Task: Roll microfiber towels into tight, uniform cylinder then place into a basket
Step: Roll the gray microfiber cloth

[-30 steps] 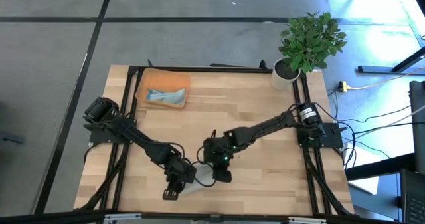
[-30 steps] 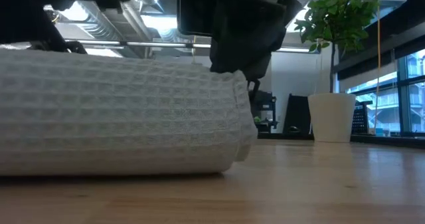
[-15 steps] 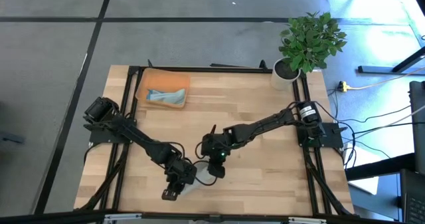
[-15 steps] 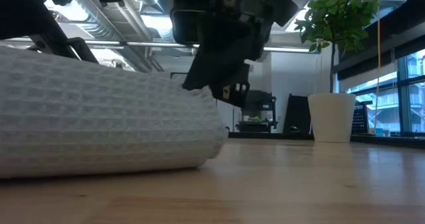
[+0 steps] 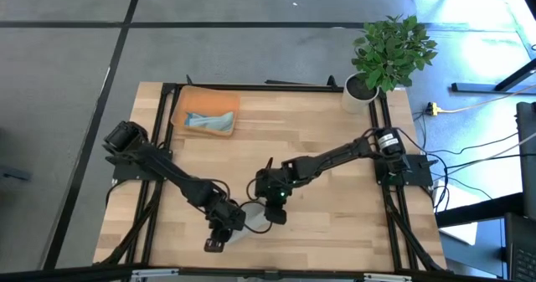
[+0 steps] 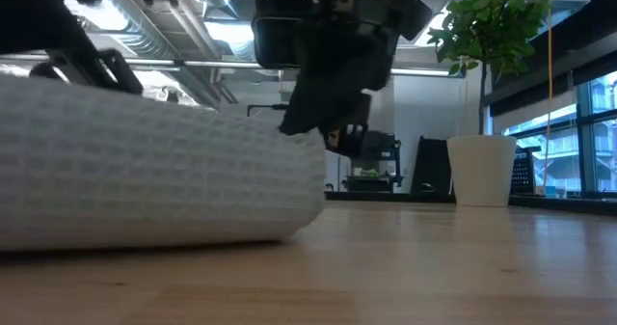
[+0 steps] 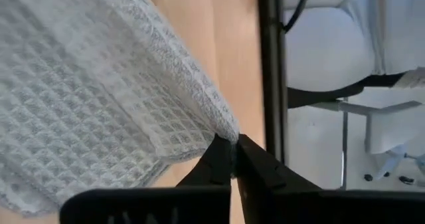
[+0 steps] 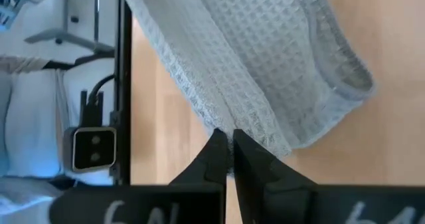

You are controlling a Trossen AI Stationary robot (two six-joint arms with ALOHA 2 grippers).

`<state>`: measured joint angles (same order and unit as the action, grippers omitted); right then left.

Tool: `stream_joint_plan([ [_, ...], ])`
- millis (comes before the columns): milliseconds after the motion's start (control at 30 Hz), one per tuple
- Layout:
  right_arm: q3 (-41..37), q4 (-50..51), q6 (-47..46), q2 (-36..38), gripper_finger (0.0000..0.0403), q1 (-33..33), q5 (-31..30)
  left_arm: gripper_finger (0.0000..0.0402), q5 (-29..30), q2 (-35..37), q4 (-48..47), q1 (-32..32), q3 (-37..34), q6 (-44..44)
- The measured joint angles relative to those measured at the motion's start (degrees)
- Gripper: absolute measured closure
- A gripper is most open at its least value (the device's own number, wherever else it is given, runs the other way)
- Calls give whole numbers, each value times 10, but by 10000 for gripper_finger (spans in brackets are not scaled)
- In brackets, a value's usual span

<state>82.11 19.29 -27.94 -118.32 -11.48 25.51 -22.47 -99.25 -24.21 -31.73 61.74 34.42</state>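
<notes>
Pale waffle-weave towel point(image 5: 254, 216), far from orange basket point(image 5: 207, 111): soft, light, unrolls easily. Left gripper point(image 7: 232, 159), right gripper point(image 8: 228, 147) both pinched closed on its edge; you keep grip at hem.

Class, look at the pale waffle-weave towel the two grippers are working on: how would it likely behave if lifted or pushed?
The pale towel would probably sag if lifted: its loose edge already curls in the right wrist view. Pushed, the rolled bulk may roll or unroll, since nothing visibly binds it. With the left gripper and right gripper shut on its edge, it looks easy to pinch.
</notes>
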Motion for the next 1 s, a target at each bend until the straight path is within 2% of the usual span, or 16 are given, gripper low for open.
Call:
stream_joint_plan([
  [233, 0, 16, 11, 0, 391, -32, 48, 401, 52, 38, -9, -22, 0, 66],
  [367, 1, 14, 7, 0, 391, -47, 52, 401, 92, 42, -16, -35, 1, 95],
  [600, 2, 12, -4, 0, 391, -45, 48, 401, 178, 42, -100, -40, 1, 132],
  [1000, 2, 15, -5, 0, 391, -43, 45, 401, 231, 42, -132, -34, 1, 150],
])
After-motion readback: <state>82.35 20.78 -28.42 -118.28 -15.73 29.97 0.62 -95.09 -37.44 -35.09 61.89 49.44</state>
